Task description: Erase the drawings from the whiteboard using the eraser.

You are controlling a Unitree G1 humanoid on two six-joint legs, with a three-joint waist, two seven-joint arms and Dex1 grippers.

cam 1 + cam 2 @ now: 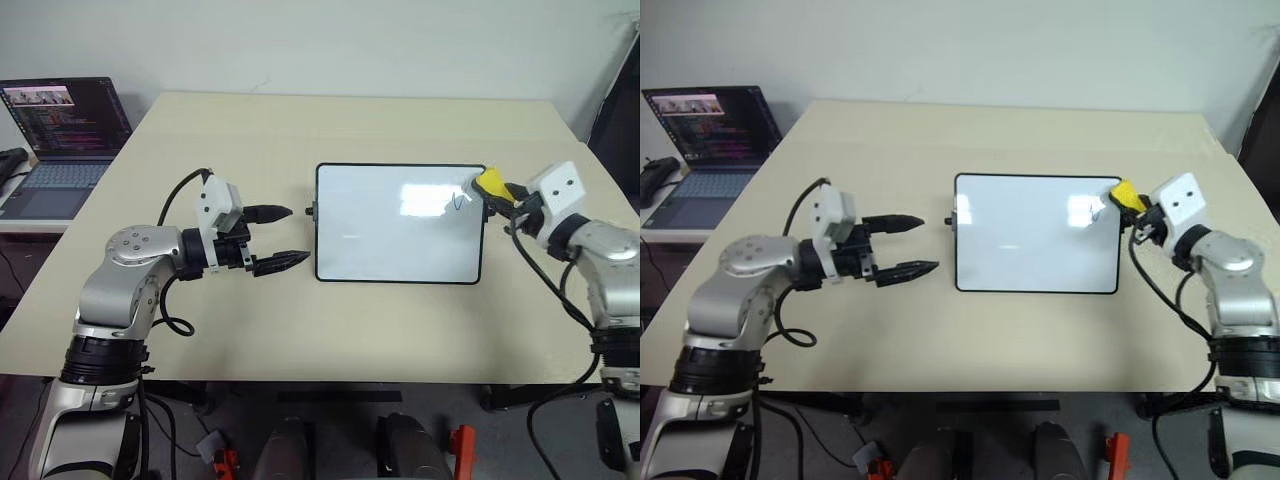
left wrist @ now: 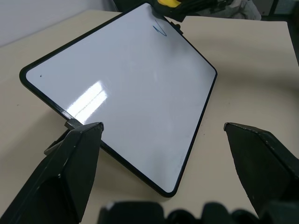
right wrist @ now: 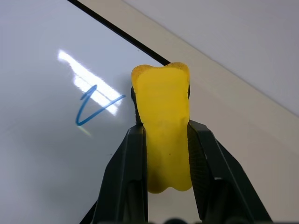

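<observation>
The whiteboard (image 1: 380, 245) is propped up at the middle of the tan table, black-framed and glossy. One of the drawings, a small blue check-like stroke (image 3: 96, 105), sits near its far right corner (image 1: 459, 202). My right gripper (image 3: 163, 119) is shut on the yellow eraser (image 3: 163, 140), which hangs over the board's far right corner (image 1: 489, 184), just beside the stroke. My left gripper (image 1: 299, 234) is open, with nothing in it, just off the board's left short side; its fingers (image 2: 70, 172) frame that end of the board. A tiny dark dot (image 2: 40, 76) marks one board corner.
An open laptop (image 1: 65, 130) stands on a lower side table at the far left, with a dark object (image 1: 10, 162) beside it. Bare tabletop (image 1: 350, 120) surrounds the board. The table's front edge (image 1: 330, 378) runs close below my arms.
</observation>
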